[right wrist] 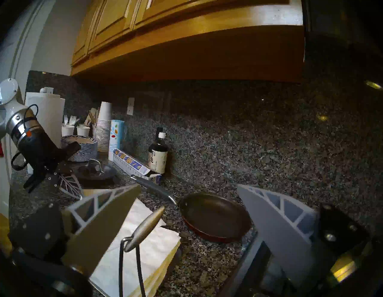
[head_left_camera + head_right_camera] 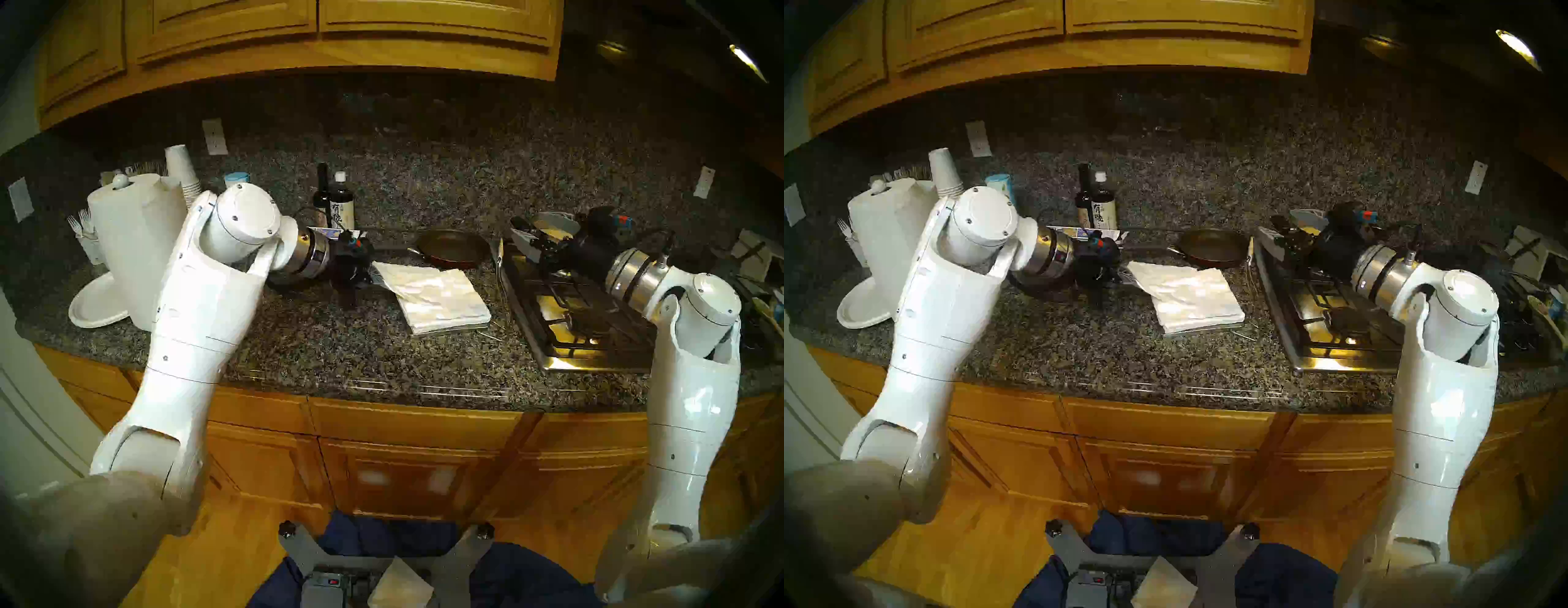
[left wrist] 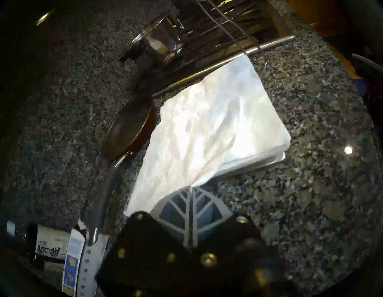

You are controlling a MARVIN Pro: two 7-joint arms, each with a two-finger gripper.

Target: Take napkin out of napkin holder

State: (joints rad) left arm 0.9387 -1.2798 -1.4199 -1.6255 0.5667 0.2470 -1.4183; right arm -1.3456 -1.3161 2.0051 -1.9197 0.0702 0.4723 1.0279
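Paper towel roll (image 2: pixel 140 237) stood at 9 o'clock on surface (image 2: pixel 322 339), paper plate (image 2: pixel 95 303) leaning beside it; left claw (image 2: pixel 373 278) pressed together, pinching corner of napkin (image 2: pixel 428 288), that corner raised off thick stack (image 2: pixel 449 320); napkin otherwise lay on stack in napkin holder (image 3: pixel 278 158) at centre; frying pan (image 2: pixel 452 247) at 12 o'clock of stack; holder's wire arm (image 1: pixel 145 226) upright to left of right claw (image 1: pixel 186 209), spread wide, at 3 o'clock above stove (image 2: pixel 564 322).
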